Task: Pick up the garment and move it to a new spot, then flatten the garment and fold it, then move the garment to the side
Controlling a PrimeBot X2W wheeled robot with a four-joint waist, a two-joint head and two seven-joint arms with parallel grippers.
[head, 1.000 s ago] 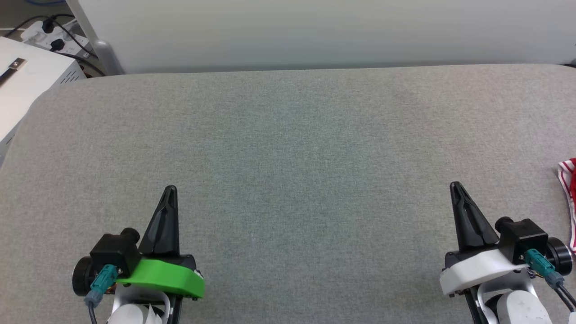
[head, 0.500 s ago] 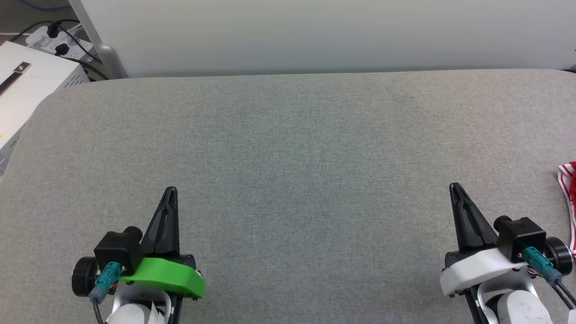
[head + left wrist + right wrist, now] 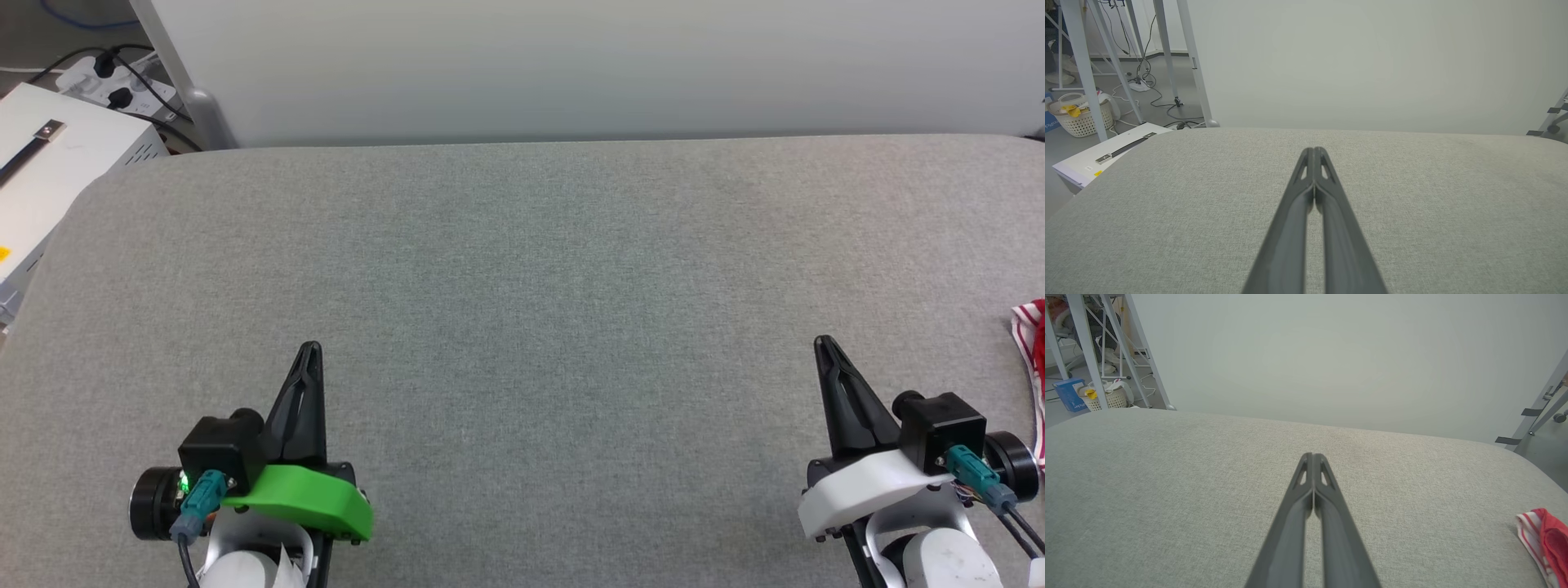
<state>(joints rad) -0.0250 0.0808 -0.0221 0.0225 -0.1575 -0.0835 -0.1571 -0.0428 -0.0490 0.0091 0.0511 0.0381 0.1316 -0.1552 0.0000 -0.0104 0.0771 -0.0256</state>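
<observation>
Grey fabric table (image 3: 522, 269), garment (image 3: 1032, 343) at right edge

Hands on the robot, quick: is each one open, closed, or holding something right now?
Left hand: closed, holding nothing.
Right hand: closed, holding nothing.

One red-and-white garment (image 3: 1032, 343) is lying on one grey surface (image 3: 522, 286). Two grippers are showing, the left gripper (image 3: 310, 350) and the right gripper (image 3: 820, 343). One white box (image 3: 49, 163) and one power strip (image 3: 91, 75) are sitting beside the surface; one woven basket (image 3: 1081, 119) is standing on the floor (image 3: 1061, 143).
</observation>
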